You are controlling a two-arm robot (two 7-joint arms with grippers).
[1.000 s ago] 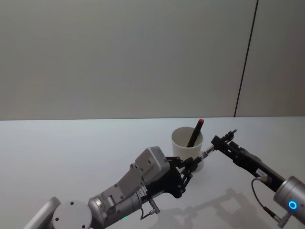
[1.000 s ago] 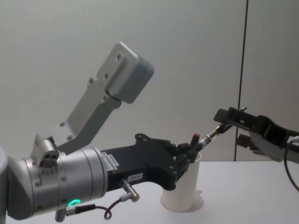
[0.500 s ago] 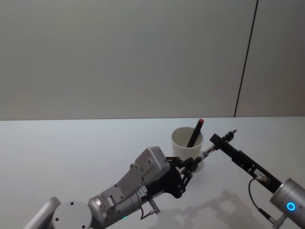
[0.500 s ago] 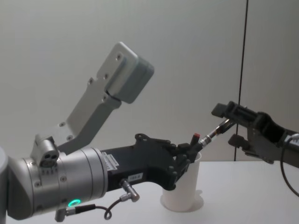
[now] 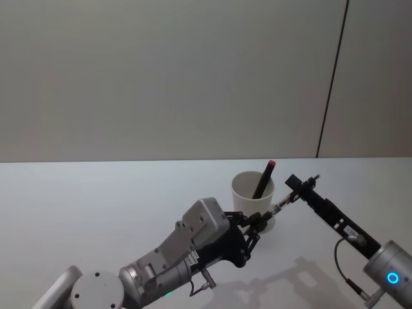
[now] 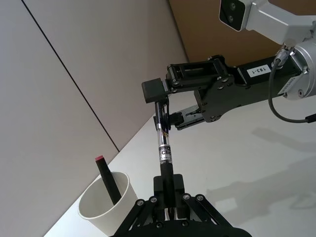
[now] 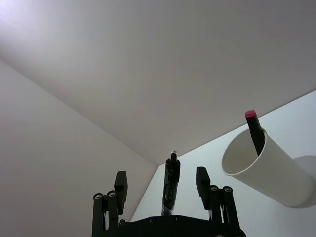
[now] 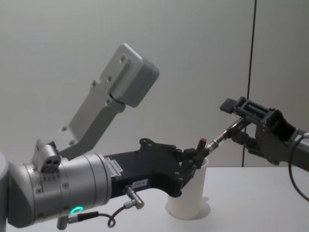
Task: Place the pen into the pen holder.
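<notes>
Left gripper (image 6: 168, 210) pinches the pen (image 6: 164, 154) at one end; right gripper (image 7: 164, 190) spread around the other. Light, rigid, slick barrel; pen holder (image 5: 253, 192) probably tips easily.

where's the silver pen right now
In the head view the silver pen hangs in the air right of the pen holder, spanning the left gripper and right gripper.

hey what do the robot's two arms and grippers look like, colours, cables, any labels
Both arms have silver-grey cylindrical joints running into black wrist sections with thin black linkage fingers. The left gripper sits ahead of a boxy pale-grey housing, a green light ring, and a thin cable. The right gripper has a blue light ring, a looping dark cable, and a small white label.
</notes>
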